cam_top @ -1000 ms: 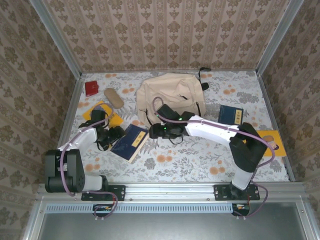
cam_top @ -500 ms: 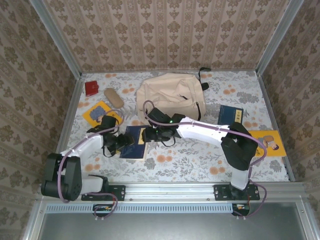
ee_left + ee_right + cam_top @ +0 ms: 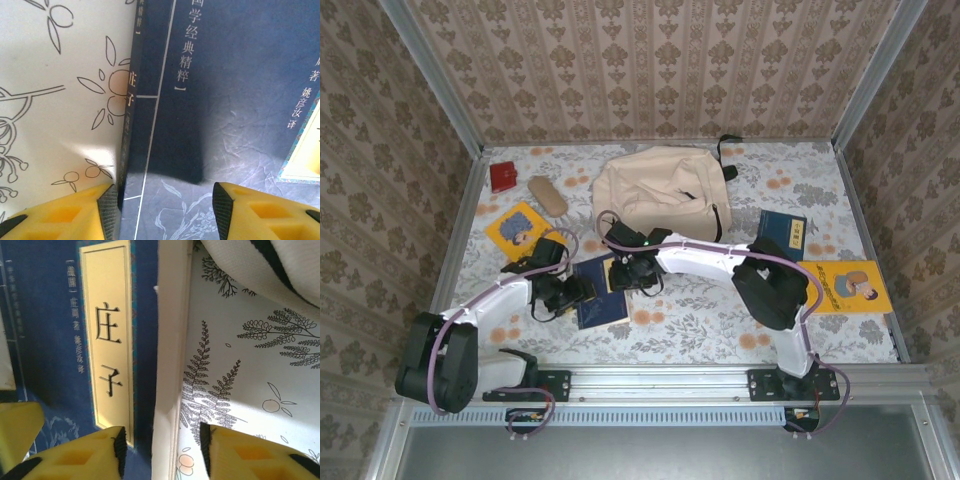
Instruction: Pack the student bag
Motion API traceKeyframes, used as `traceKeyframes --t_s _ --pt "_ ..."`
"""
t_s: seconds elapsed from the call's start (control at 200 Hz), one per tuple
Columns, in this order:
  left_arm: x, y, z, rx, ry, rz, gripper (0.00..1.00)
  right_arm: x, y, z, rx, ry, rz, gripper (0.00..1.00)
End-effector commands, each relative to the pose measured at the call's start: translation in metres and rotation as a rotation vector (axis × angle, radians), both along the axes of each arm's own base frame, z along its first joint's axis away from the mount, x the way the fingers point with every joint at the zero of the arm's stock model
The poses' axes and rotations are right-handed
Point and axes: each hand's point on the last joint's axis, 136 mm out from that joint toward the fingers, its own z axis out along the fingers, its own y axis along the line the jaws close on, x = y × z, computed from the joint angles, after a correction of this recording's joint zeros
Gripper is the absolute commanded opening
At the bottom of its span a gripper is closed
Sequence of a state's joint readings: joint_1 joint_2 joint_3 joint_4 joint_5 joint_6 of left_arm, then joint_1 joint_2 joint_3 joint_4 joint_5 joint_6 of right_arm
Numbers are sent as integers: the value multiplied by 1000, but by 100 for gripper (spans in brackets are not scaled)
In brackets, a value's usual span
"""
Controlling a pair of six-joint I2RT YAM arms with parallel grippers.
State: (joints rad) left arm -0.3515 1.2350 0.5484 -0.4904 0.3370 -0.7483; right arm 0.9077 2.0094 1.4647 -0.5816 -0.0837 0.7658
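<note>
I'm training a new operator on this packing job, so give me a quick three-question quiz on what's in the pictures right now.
1. True or false: the navy book at the left end effector lies outside the bag.
2. How many yellow books can be seen from above?
3. In its wrist view, the left end effector straddles: A the navy book's spine edge; B a bag strap; C a yellow book.

Key: 1 true. 2 two, the second being on the right. 3 A.
</note>
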Motion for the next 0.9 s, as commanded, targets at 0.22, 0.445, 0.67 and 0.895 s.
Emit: traceKeyframes --t_s 0.22,0.445,0.67,0.895 --pt "1 4 6 -2 9 -5 55 -3 -23 -40 -137 86 -39 25" --pt "2 -6 6 -58 16 -37 55 -4 -35 -55 -151 119 -64 18" --pt "7 -17 6 -109 25 -61 55 -5 -33 -62 -121 150 -70 16" --pt "14 -31 16 -189 -1 -77 49 -7 -31 -66 -96 173 -75 16"
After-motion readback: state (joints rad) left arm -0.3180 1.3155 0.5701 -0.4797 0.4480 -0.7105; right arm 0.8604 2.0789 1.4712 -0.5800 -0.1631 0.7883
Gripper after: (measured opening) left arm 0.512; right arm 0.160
